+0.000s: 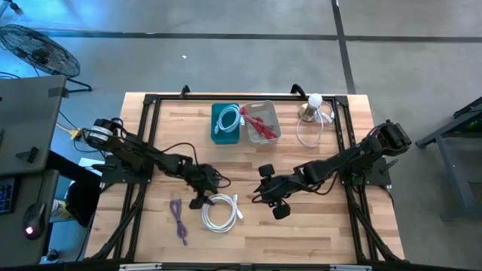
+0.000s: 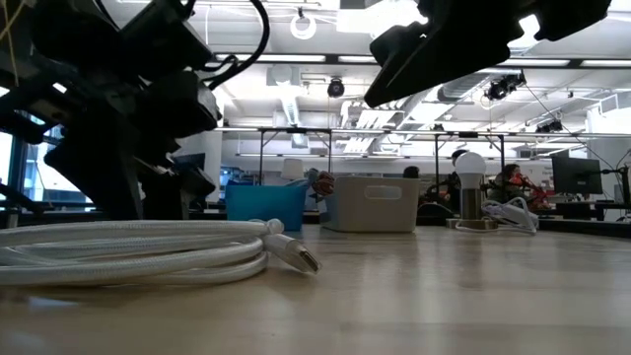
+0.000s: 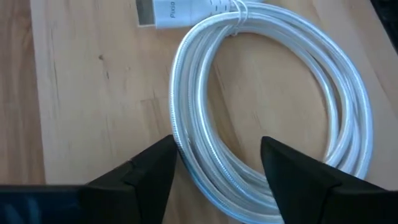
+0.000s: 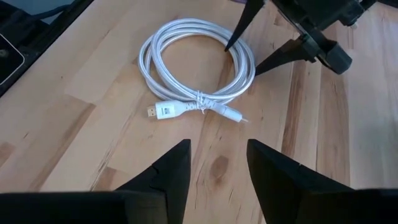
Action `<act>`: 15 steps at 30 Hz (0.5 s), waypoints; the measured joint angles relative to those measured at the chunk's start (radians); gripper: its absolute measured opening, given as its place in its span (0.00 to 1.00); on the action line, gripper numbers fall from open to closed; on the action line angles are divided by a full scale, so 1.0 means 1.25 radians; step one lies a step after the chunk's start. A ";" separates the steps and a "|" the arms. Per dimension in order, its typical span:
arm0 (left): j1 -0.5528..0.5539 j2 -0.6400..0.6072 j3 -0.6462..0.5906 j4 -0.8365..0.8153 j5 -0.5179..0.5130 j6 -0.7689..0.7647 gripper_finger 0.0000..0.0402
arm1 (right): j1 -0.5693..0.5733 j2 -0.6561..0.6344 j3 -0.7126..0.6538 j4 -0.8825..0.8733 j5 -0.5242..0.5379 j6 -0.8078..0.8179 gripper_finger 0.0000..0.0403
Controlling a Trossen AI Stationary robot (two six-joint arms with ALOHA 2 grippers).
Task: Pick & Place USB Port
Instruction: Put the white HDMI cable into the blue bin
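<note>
White USB cable (image 3: 273, 112) coiled flat on table (image 1: 301, 233), strands passing between spread left jaws (image 3: 217, 168); right jaws (image 4: 214, 165) parted, empty, hovering nearby. Looks light, floppy, slick braid; best pinched across bundled strands near tie, not at plug.

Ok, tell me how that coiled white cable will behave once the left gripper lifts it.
The white cable is probably floppy: loose loops, so they may sag. A tie near its plug should keep it bundled. The open left gripper straddles only some strands, so the rest might dangle.

wooden table (image 1: 316, 226): white cable (image 1: 220, 212), purple cable (image 1: 178, 220), bins (image 1: 245, 123)
</note>
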 joint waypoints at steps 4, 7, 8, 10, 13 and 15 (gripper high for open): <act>0.000 0.002 0.000 -0.003 -0.022 0.019 0.42 | 0.000 0.000 0.000 0.000 0.000 0.000 0.37; 0.000 0.002 0.000 -0.005 -0.037 0.042 0.23 | 0.000 0.000 0.000 0.000 0.000 0.000 0.37; 0.001 0.002 0.000 -0.005 -0.037 0.050 0.15 | 0.000 0.000 0.000 0.000 0.000 0.001 0.37; -0.001 0.002 0.000 -0.005 -0.040 0.073 0.06 | 0.000 0.000 0.000 0.000 0.000 0.006 0.37; -0.001 0.002 0.003 -0.008 -0.055 0.076 0.06 | 0.000 0.000 0.000 0.000 -0.001 0.006 0.37; -0.002 0.003 0.012 -0.015 -0.062 0.095 0.06 | 0.000 0.000 0.000 0.000 -0.001 0.006 0.37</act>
